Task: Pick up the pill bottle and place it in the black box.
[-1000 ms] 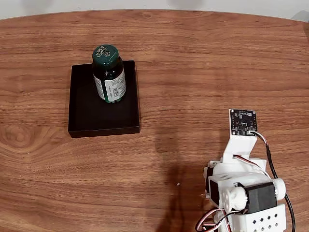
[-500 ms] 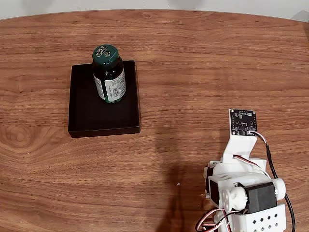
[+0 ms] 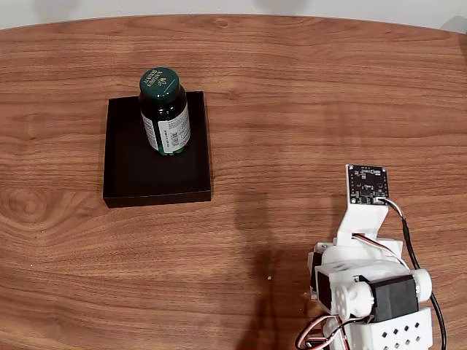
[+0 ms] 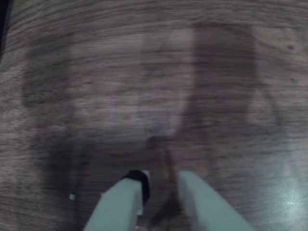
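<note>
The pill bottle (image 3: 165,111), dark green with a round green cap and a white barcode label, stands upright inside the black box (image 3: 130,175), near its far right corner in the fixed view. My arm (image 3: 365,281) is folded up at the bottom right, far from the box. In the wrist view my gripper (image 4: 162,179) points down at bare wood. Its pale fingers (image 4: 126,199) stand a narrow gap apart with nothing between them.
A brown wood-grain table (image 3: 306,102) spreads all around the box, and its curved far edge runs along the top of the fixed view. A small circuit board (image 3: 367,184) sits on the arm's wrist. A tiny white speck (image 3: 269,278) lies on the wood by the arm.
</note>
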